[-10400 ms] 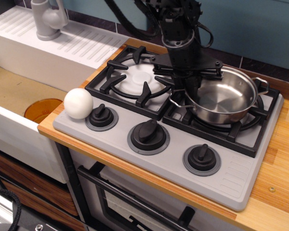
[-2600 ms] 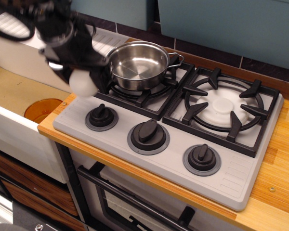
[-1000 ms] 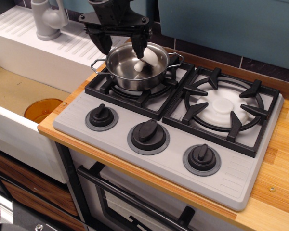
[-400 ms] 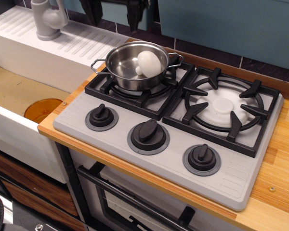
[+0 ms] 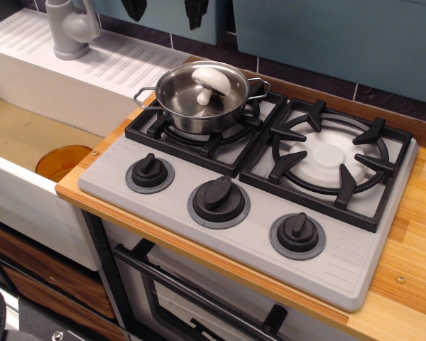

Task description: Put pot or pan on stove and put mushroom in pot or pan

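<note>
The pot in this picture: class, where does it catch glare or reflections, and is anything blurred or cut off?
In the observation.image view, the pot shows bright highlights on its rim and a reflection of the mushroom inside; the stove is sharp and evenly lit; the gripper is cut off by the top edge.

The pot (image 5: 202,96) has gone from the right burner to the left one. The mushroom (image 5: 210,79), once by the left knob, now lies inside it (cap up, stem showing). The gripper (image 5: 165,8) has risen to the top edge, jaws apart.
</note>
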Controlling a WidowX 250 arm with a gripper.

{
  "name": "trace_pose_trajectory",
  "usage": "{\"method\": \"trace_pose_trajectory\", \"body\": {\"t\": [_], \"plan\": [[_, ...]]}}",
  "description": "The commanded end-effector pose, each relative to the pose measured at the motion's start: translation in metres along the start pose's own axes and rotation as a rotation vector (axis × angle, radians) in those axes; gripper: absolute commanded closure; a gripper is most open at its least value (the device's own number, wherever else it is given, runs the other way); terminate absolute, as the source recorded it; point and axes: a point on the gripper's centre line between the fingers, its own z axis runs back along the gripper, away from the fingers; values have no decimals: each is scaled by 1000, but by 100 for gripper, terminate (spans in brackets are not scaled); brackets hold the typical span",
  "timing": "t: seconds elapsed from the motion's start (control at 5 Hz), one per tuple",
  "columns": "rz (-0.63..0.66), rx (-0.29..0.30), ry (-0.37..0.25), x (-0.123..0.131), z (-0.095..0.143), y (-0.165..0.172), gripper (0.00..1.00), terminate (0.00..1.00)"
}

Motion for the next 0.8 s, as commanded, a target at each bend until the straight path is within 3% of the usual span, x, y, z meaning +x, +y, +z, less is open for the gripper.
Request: {"method": "trace_pose_trajectory", "body": {"t": [0.0, 0.2, 0.6], "plan": [[-89, -29, -61, 45, 22, 20, 0, 0], [-127, -35, -52, 56, 23, 34, 0, 0], [-68, -20, -37, 31, 15, 4, 0, 0]]}}
